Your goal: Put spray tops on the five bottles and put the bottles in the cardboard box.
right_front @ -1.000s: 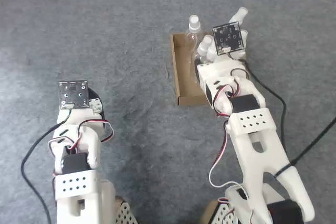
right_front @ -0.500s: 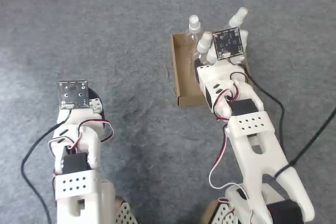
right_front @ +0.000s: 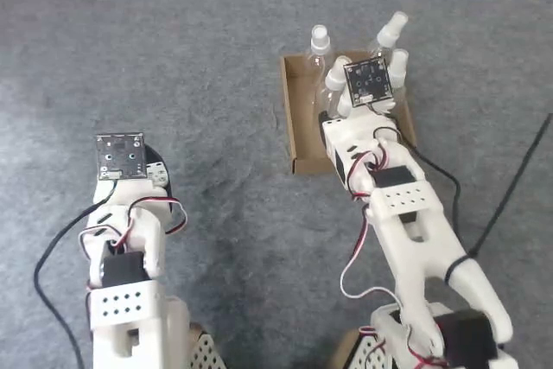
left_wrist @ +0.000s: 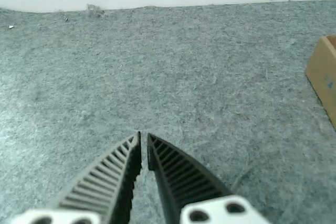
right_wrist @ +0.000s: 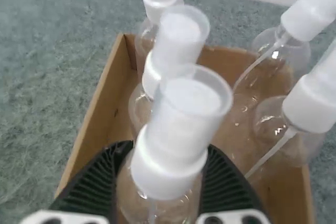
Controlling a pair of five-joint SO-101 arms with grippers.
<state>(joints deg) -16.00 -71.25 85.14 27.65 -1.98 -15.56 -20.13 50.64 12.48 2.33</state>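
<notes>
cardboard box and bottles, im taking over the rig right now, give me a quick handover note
Left end effector: shut, holding nothing, over bare grey felt, off to the side of the cardboard box.
Right end effector: shut on the fifth bottle, inside the box at the end nearest the arms. I can't tell if the bottle rests on the box floor.
Other four bottles: in the box, spray tops on.
Done: all five tops fitted, four bottles boxed.
Left: set the held bottle down, release it, lift the arm clear.
</notes>
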